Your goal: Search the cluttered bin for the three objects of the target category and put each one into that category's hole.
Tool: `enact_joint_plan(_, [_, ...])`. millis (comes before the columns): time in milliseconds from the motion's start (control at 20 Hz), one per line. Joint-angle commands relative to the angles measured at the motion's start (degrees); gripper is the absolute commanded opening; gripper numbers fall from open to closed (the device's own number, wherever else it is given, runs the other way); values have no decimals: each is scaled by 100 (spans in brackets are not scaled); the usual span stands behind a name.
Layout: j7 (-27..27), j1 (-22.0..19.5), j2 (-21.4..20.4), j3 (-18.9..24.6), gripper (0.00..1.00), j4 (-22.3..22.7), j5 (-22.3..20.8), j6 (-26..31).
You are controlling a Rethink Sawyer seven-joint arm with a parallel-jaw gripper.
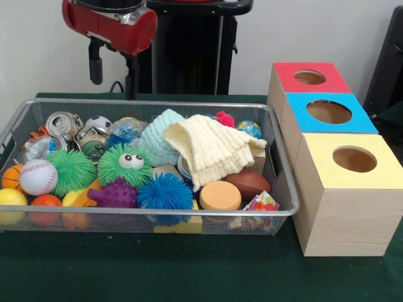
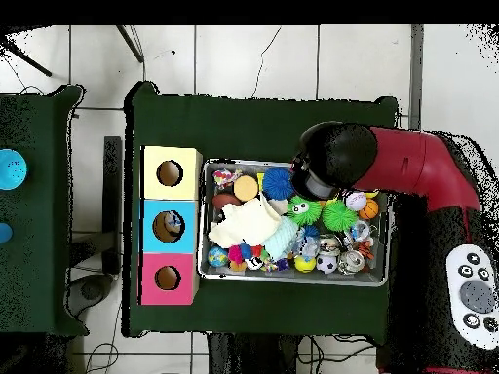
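Observation:
The wire mesh bin (image 1: 157, 212) is full of toys; it also shows in the overhead view (image 2: 292, 281). A crumpled clear bottle (image 1: 34, 148) lies at its left end. Another clear bottle with blue on it (image 1: 126, 130) lies at the back, between a soccer ball and a teal knit piece. I see no third bottle. My gripper (image 1: 114, 90) hangs from the red arm above the bin's front middle part, its two black fingers apart and empty. In the overhead view the gripper's body hides the fingers.
Three wooden boxes with round holes stand right of the bin: red top (image 1: 308, 77), blue top (image 1: 327, 112), yellow top (image 1: 352, 157). Two shiny cans (image 1: 63, 123) lie at the back left. A cream cloth (image 1: 211, 148), spiky balls and a baseball (image 1: 38, 176) cover the rest.

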Motion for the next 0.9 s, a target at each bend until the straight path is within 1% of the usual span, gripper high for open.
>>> enact_joint_plan(50, [-394,81,-68,173,100,731,127,239])
enact_joint_plan(200, [-466,79,36,199,100,586,96,300])
enact_joint_plan(450, [-529,68,110,224,100,491,76,295])
enact_joint_plan(600, [-661,26,391,298,100,222,37,373])
enact_joint_plan(900, [-691,-1,651,366,100,173,1,31])
